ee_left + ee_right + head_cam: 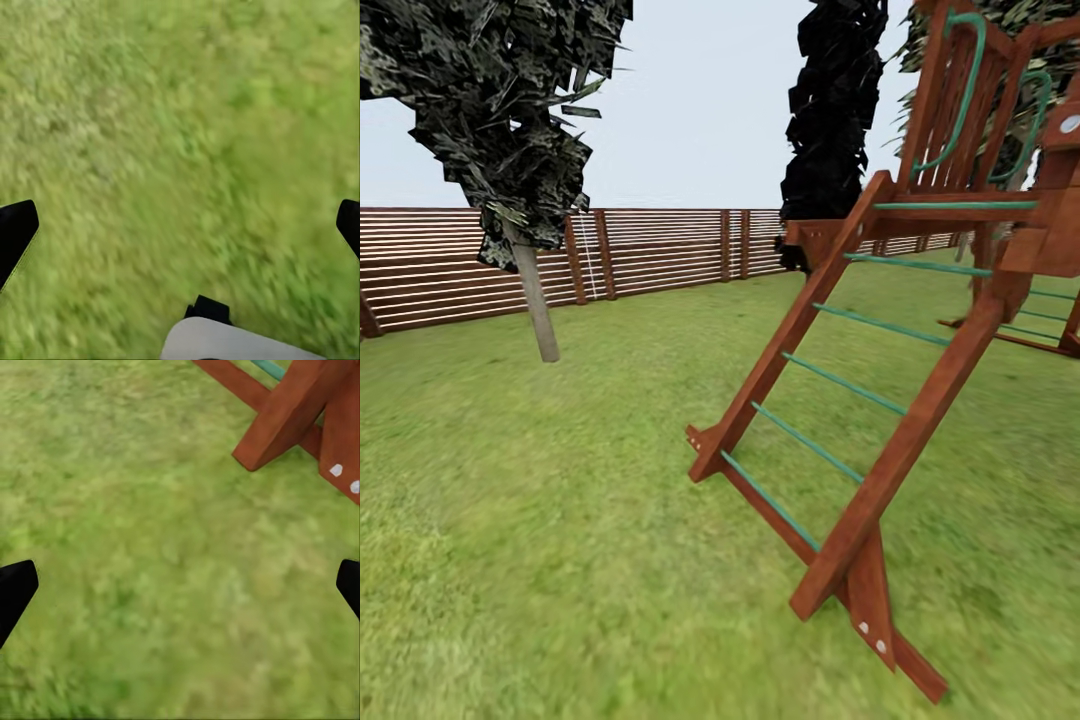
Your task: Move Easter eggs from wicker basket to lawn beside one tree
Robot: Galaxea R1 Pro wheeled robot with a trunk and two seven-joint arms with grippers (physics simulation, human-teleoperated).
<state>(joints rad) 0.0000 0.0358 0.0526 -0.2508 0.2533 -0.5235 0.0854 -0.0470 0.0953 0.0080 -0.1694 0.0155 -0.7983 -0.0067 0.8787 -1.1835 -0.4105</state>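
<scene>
Head view puts the playset point(880, 420) close on my right over bare lawn point(540, 520); both grippers gape empty; I risk clipping its leg.

slatted wooden fence point(660, 250), wooden playset ladder point(840, 420), pale sky point(700, 100)

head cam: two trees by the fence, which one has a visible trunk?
The left tree: a thin pale trunk leans out of the lawn. The dark tree behind the playset ladder shows foliage alone.
</scene>
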